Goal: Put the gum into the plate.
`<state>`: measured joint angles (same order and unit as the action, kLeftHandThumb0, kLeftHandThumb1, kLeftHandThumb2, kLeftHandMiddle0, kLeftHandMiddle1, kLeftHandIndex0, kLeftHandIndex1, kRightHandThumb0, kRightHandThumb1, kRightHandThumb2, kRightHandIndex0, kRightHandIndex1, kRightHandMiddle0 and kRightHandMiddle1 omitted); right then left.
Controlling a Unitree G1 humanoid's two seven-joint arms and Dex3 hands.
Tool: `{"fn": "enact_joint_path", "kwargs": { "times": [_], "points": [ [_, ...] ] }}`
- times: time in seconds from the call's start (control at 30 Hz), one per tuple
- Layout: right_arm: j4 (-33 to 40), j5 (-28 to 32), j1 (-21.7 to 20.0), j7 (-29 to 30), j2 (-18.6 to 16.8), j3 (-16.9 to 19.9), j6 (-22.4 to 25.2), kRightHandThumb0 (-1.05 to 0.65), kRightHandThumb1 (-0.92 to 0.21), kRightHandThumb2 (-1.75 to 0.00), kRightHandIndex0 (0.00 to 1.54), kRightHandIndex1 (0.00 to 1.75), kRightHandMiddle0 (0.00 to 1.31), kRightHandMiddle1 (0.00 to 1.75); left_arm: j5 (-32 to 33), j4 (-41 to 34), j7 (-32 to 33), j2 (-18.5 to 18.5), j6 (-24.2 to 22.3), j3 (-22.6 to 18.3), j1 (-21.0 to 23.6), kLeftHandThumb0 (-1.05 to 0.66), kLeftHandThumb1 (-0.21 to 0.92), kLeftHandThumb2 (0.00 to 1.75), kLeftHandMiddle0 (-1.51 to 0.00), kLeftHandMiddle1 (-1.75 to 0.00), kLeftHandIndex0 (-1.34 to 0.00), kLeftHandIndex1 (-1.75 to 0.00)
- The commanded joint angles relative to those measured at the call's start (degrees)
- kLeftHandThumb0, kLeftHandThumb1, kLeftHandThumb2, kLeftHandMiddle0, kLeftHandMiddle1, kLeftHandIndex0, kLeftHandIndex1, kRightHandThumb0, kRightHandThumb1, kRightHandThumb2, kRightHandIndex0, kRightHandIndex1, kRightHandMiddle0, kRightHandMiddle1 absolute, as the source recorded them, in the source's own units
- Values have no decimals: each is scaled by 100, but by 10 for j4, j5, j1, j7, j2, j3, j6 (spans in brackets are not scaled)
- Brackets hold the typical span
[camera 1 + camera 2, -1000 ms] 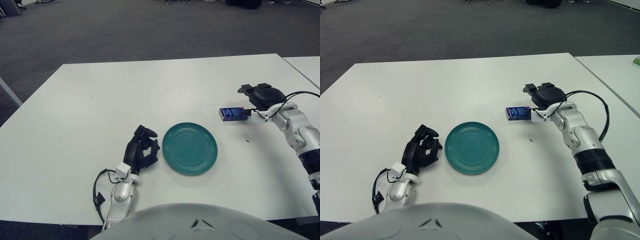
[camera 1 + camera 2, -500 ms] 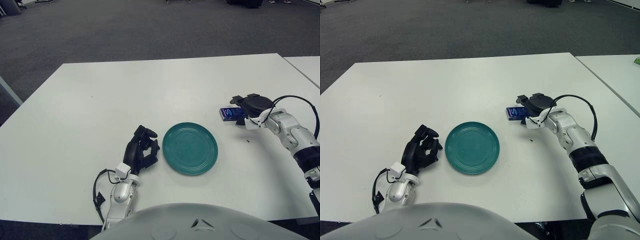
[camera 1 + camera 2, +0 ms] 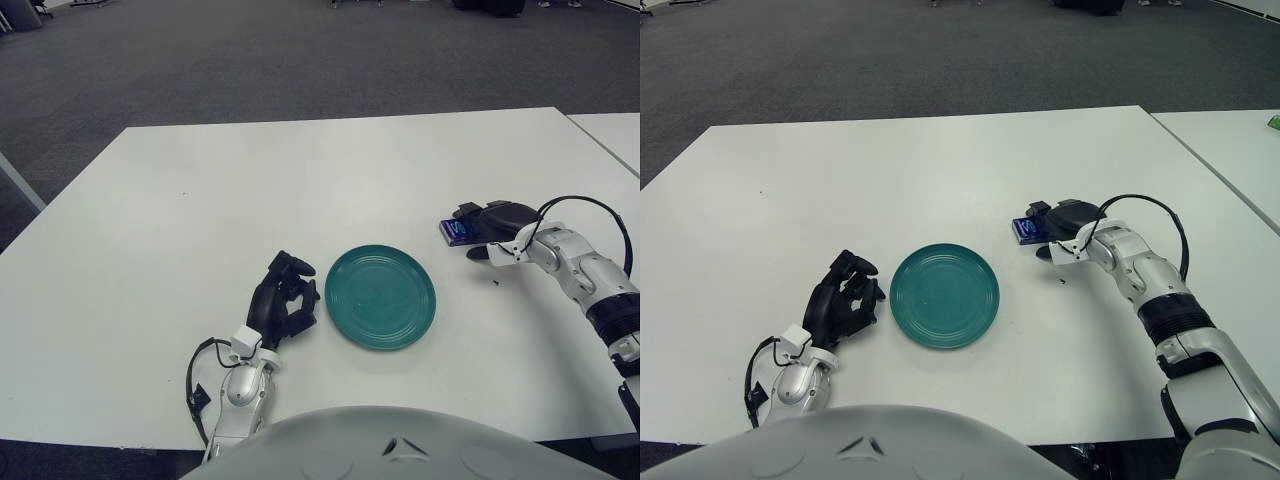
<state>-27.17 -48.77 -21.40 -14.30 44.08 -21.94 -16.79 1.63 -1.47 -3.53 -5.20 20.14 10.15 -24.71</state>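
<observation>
The gum [image 3: 453, 232], a small blue pack, lies flat on the white table [image 3: 300, 180], to the upper right of the plate. My right hand [image 3: 487, 228] is low over the pack's right end and covers part of it. Its fingers [image 3: 466, 210] reach past the pack's far side and the thumb [image 3: 477, 253] sits on the near side, with gaps still showing. The round teal plate [image 3: 380, 297] is bare, near the table's front centre. My left hand [image 3: 285, 300] shows just left of the plate, fingers curled, holding nothing.
A small dark speck [image 3: 495, 283] marks the table below my right hand. A second white table [image 3: 612, 126] adjoins at the far right, with a green item [image 3: 1273, 122] at its edge. Grey carpet lies beyond the far edge.
My right hand has moved left and down from beside the gum to over its right end. The gum, the plate and the left hand have stayed in place.
</observation>
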Motion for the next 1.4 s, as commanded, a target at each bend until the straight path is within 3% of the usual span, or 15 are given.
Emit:
{"fn": "enact_joint_path", "kwargs": {
  "times": [0.0,0.27,0.3,0.4,0.5,0.57,0.97,1.13,1.37],
  "points": [
    [10,3,24,-19,-8,-9,24,-83,-92,-48,22,23,0,54,-4,17,3,1,-14,1,-4,-41,60,96,-61,-175,-40,-175],
    [-7,-8,52,12,-20,-24,52,-80,-92,-47,27,22,0,57,-9,21,8,-2,-16,1,-1,-41,60,96,-59,-175,-40,-175],
    [-10,-8,53,17,-21,-25,54,-78,-92,-48,30,23,0,82,-10,22,9,-2,-16,1,-1,-41,60,96,-59,-175,-40,-175],
    [-16,-3,52,32,-24,-23,58,-73,-92,-51,36,25,4,133,-10,22,7,-2,-15,0,-1,-41,61,95,-59,-175,-39,-175],
    [-30,0,49,49,-27,-24,58,-49,-83,-64,41,30,20,161,-9,25,5,-2,-12,0,0,-41,62,94,-59,-175,-39,-175],
    [-39,-1,46,60,-28,-26,55,-44,-80,-68,43,32,24,168,-8,27,5,-3,-10,0,2,-40,62,93,-59,-175,-38,-175],
    [-77,-1,37,127,-26,-33,24,-39,-67,-86,44,55,35,175,-6,38,6,-7,0,-2,5,-39,67,87,-58,-175,-35,-175],
    [-36,27,3,91,-11,-6,28,-39,-66,-87,42,56,36,174,-3,34,4,-6,-5,-3,3,-39,67,86,-58,-175,-35,-175],
    [83,60,11,79,-16,52,69,-40,-64,-88,39,55,39,172,-4,35,6,-5,-2,-5,3,-39,67,87,-59,-175,-35,-175]
  ]
}}
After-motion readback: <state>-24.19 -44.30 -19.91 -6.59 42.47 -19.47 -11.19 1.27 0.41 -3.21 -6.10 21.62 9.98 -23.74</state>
